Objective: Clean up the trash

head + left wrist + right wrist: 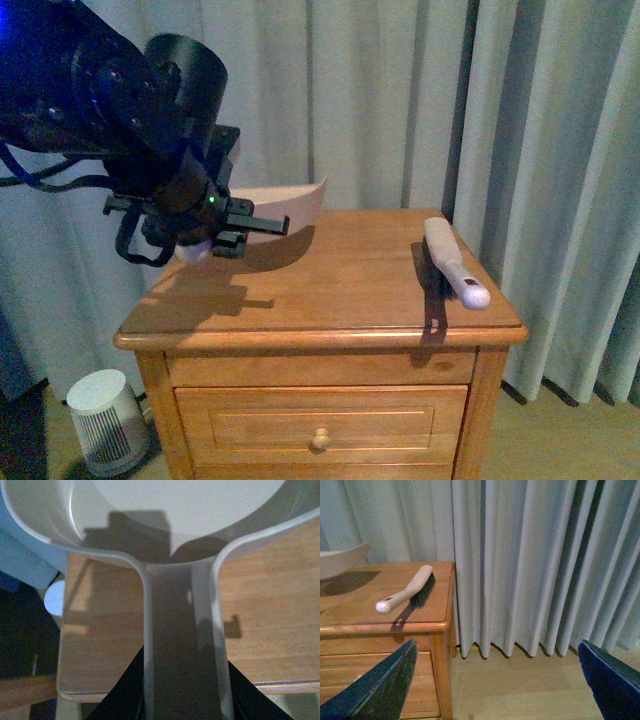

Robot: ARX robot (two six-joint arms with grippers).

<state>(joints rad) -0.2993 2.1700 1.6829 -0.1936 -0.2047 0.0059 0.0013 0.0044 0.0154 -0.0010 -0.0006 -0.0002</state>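
Wht dustpan point(292, 205), orange-brown nightstand point(330, 285)

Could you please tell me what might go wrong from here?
The brush lies near the front edge of the nightstand, so the open right gripper could nudge it off when reaching. The left gripper holds the dustpan only by its handle, so the pan might tilt or slip. No trash shows in any view.

No writing, label, brand mark or number can be read on the dustpan point(200, 510), brush point(452, 262) or nightstand point(330, 290).
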